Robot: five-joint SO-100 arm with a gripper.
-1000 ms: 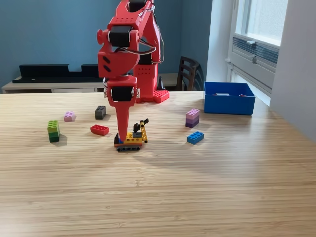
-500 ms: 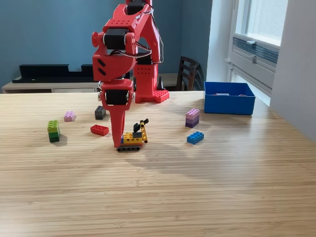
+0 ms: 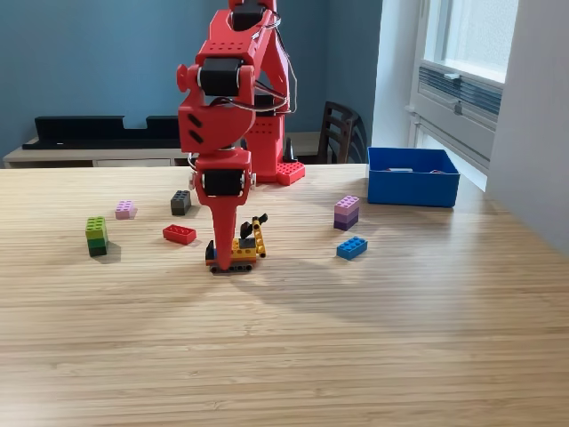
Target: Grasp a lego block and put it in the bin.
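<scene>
Shifting over since before, the red gripper [image 3: 222, 260] is poking down onto the little yellow lego digger [image 3: 244, 250]; grip unclear.

We see the bin [image 3: 413, 189]: blue, open-topped, low-walled, upright at the table's far edge on the exterior view's right. Lego blocks lie scattered apart; nearest it are the purple stack [image 3: 346, 213] and blue brick [image 3: 351, 248].
</scene>
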